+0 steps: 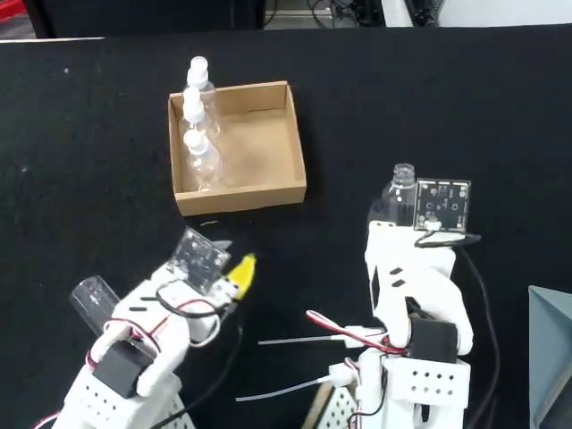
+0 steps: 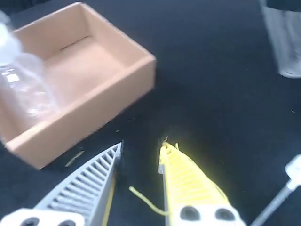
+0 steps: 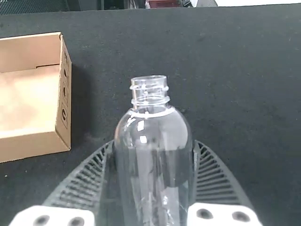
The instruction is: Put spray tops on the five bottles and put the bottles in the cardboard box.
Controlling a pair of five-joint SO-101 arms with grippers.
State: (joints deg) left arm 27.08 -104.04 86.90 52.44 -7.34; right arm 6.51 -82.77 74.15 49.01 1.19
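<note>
From the high camera I see the cardboard box (image 1: pixel 241 198) on the black table (image 1: pixel 447 89), with three capped bottles (image 1: pixel 198 134) lined along its left wall. Well to its right, my right gripper (image 1: pixel 393 204) holds an uncapped bottle (image 1: pixel 404 177). Two spray tops (image 1: pixel 344 338) lie between the arms, and another clear bottle (image 1: pixel 92 298) lies beside the left arm. On the left wrist camera, the left gripper (image 2: pixel 141 147) stands parted and empty, near the box's corner. On the right wrist camera, the jaws press both sides of the uncapped bottle, its threaded neck bare.
</note>
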